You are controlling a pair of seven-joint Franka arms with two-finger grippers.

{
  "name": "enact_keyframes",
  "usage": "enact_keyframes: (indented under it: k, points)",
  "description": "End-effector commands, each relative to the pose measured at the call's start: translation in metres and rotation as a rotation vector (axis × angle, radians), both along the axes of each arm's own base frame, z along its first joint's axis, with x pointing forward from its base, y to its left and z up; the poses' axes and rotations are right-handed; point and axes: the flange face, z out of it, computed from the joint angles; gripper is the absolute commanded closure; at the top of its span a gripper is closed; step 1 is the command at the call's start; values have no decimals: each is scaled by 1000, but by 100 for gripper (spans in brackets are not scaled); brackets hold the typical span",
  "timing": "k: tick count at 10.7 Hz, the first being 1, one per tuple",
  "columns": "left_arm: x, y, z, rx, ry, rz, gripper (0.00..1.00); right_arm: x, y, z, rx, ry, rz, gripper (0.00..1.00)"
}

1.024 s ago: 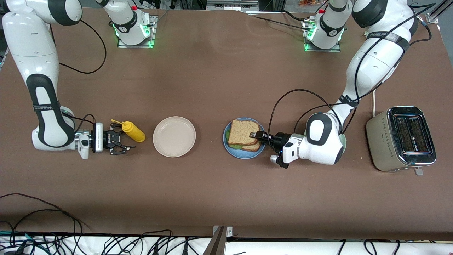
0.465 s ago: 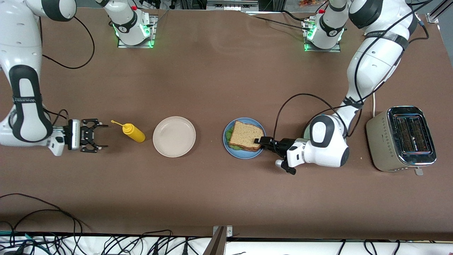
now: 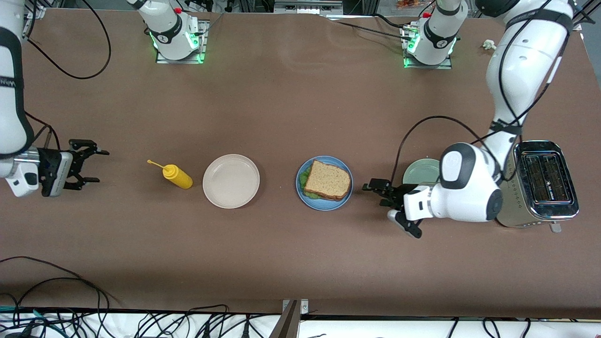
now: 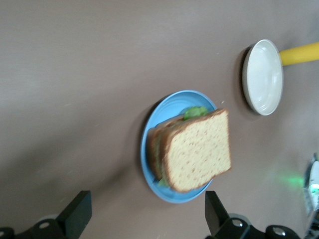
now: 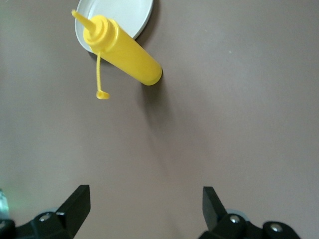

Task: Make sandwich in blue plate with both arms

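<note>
From the high front camera, the sandwich (image 3: 327, 180) sits on the blue plate (image 3: 300, 189), near the middle of the table. It is two square-ish slices of speckled brown bread with a darker crust, and a crinkled green lettuce leaf (image 3: 306, 175) pokes out at the edge toward the right arm's end. The stack lies flat, turned a little so its corners do not line up with the table edges; being nearly square, it has no clear long axis. A beige plate (image 3: 231, 180) lies beside the blue one toward the right arm's end, then a yellow squeeze bottle (image 3: 176, 174) on its side, nozzle pointing toward that same end. The left gripper (image 3: 375, 190) hangs well above bare table just beside the blue plate, fingers spread wide and holding nothing, between the plate and a pale green plate (image 3: 419, 171); a silver toaster (image 3: 535, 183) stands at the left arm's end. The right gripper (image 3: 91, 164) is over bare table at the right arm's end, well apart from the bottle, fingers wide and empty. In the left wrist view, both fingertips (image 4: 76, 215) stand far apart with the sandwich (image 4: 197, 150) and blue plate (image 4: 149, 164) ahead of them, untouched, the top slice overhanging the lower one. In the right wrist view, the open fingertips (image 5: 76, 201) frame bare table, with the bottle (image 5: 122, 50) and the beige plate (image 5: 132, 15) farther off.
</note>
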Motion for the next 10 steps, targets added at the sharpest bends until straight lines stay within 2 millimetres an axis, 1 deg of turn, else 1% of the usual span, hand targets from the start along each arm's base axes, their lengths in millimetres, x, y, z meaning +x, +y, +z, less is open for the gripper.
enact_keyframes:
  k: [1,2,3,5,6,7,8,9,10]
  points:
    - [-7,29,59,162,-18,3,0,-28,34,59,-188,104,-254,0]
    - [-8,41,79,225,-33,11,0,-33,50,77,-243,127,-354,0]
    - [-12,55,108,320,-55,23,0,-39,67,91,-286,140,-430,0]
    - [-26,72,156,446,-67,30,0,-46,84,113,-311,129,-521,0]
    - [-33,77,174,511,-82,20,0,-52,95,130,-355,132,-611,0]
    - [-41,77,197,583,-122,2,0,-57,110,150,-420,115,-683,0]
    - [-52,75,217,634,-124,-1,0,-60,119,165,-439,111,-729,0]
    - [-60,75,224,661,-86,0,0,-62,121,176,-438,104,-759,0]
    - [-72,77,257,681,-125,28,0,-60,119,193,-421,70,-765,0]
